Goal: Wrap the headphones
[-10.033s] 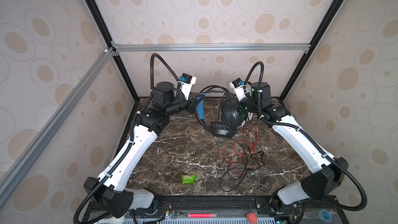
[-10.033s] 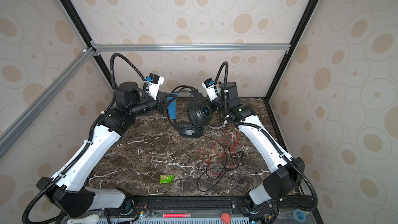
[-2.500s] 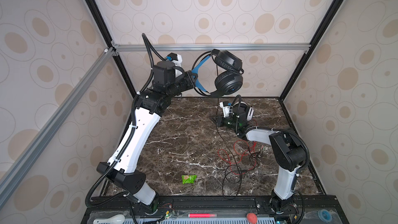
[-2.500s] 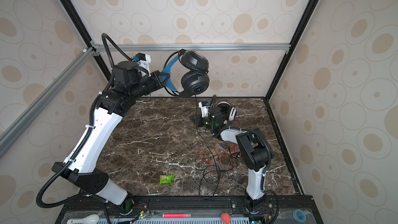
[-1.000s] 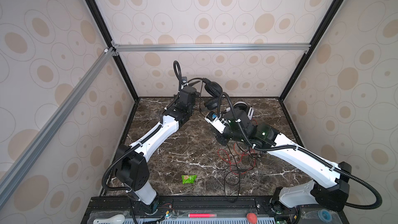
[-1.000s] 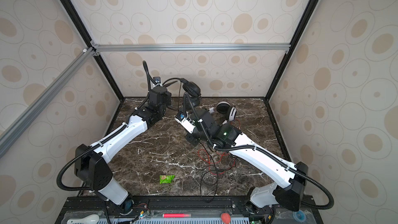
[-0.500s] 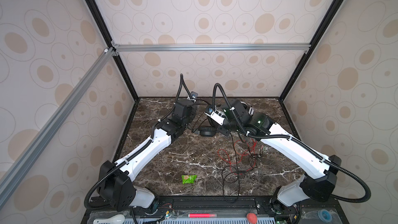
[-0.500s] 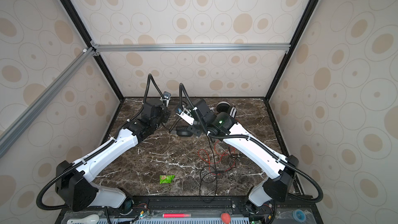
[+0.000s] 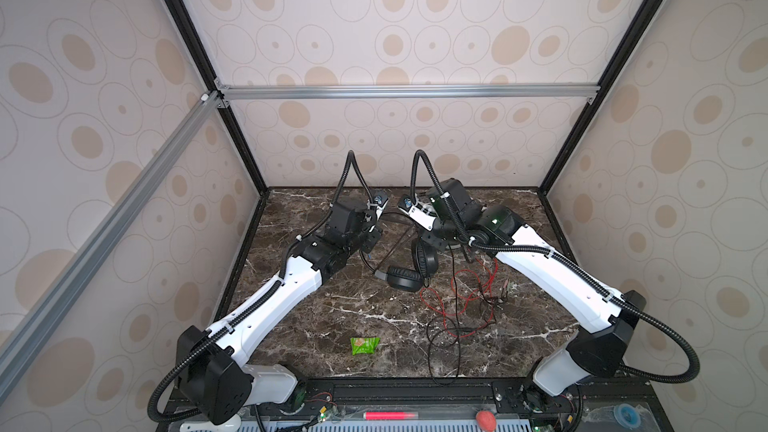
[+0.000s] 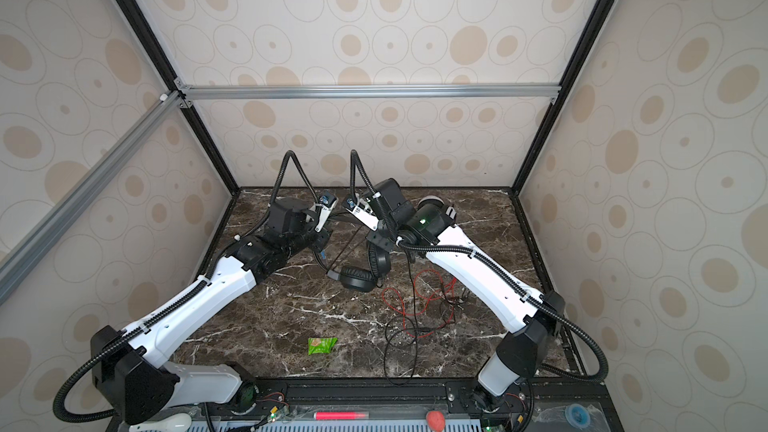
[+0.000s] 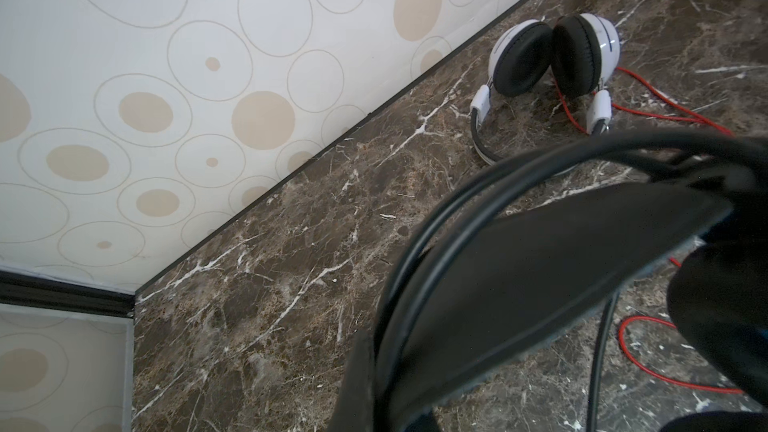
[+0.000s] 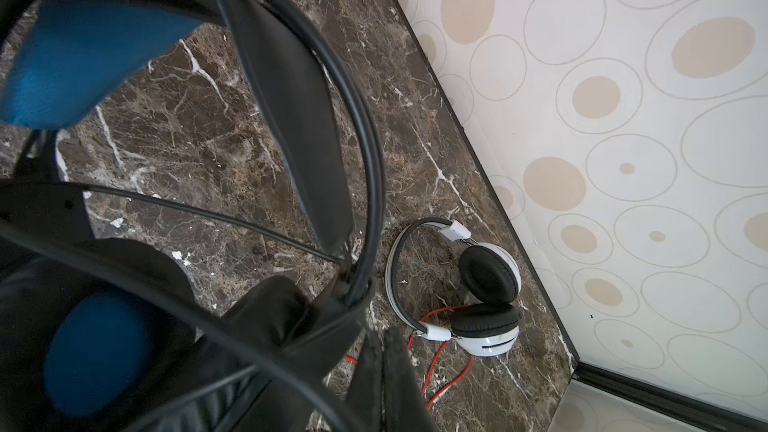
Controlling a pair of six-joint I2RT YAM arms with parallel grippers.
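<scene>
In a top view, black headset (image 9: pixel 409 272) hung above the tabletop (image 9: pixel 332 317) between left gripper (image 9: pixel 372 242), jaws clenched on it, and right gripper (image 9: pixel 428 240), clenched, hold unclear.
Left wrist: white headset (image 11: pixel 552 56) lay by wall (image 11: pixel 166 76).
Right wrist: slack black cable (image 12: pixel 208 215) risked snagging red cable (image 12: pixel 436 357).

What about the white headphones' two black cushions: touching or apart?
Touching. In the left wrist view the white headphones lie folded, their two black cushions pressed edge to edge, no gap.

Robot lab cell, aluminium frame (image 9: pixel 407 91), patterned wall panels (image 9: pixel 374 14), marble tabletop (image 9: pixel 332 313)
</scene>
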